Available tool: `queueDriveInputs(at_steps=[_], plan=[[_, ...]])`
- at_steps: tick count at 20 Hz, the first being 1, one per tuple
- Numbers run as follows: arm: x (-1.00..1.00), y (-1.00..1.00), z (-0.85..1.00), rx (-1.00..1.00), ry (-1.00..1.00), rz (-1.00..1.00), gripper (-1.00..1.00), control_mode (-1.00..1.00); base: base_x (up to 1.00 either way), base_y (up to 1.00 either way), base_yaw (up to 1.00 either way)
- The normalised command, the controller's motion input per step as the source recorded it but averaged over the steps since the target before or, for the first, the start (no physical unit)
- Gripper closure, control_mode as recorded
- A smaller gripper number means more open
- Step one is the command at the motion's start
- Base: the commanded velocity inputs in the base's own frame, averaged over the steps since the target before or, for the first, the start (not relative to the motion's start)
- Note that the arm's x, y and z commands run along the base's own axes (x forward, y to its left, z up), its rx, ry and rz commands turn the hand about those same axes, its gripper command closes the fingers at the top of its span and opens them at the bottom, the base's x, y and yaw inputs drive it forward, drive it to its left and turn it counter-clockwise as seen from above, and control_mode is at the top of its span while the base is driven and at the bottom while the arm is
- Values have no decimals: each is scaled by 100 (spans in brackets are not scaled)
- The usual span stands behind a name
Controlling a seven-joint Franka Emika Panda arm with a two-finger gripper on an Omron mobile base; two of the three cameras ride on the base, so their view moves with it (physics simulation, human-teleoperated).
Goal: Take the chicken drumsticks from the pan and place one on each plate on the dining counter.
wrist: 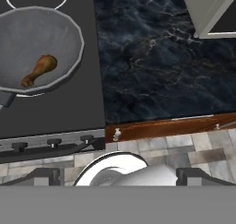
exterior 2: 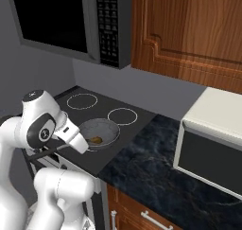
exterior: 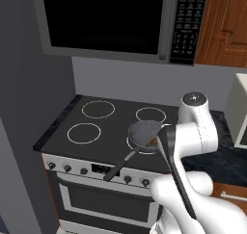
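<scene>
On the black glass stove, the small round grey metal frying pan (wrist: 39, 48) holds one orange-brown roasted drumstick (wrist: 40, 69); whether its mate is already plated I cannot tell. Above the tabletop edge, the two-finger gripper (wrist: 118, 177) hangs empty, jaws wide apart, touching nothing.

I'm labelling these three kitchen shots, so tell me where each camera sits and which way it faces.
Left base view: behind the arm's left, looking forward and down at the stove and pan under the microwave; the white arm rises at lower right.
Right base view: behind the arm's right, facing the same stove, the dark counter and wood cabinets; the arm rises at lower left.
Hand view: on the hand, looking down at the pan with one drumstick, the counter and the floor tiles.
Shared: all three show the pan and drumstick.
</scene>
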Motion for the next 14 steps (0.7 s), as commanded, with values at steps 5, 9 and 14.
queueDriveInputs(at_steps=[5, 9, 14], plan=[[0, 0, 0, 0, 0, 0, -100, 100, 0, 0, 0], [8, -10, 0, 3, 3, 13, -100, -100, 3, -3, 3], [26, -24, 0, 15, 3, 42, -100, -100, 0, 0, 0]])
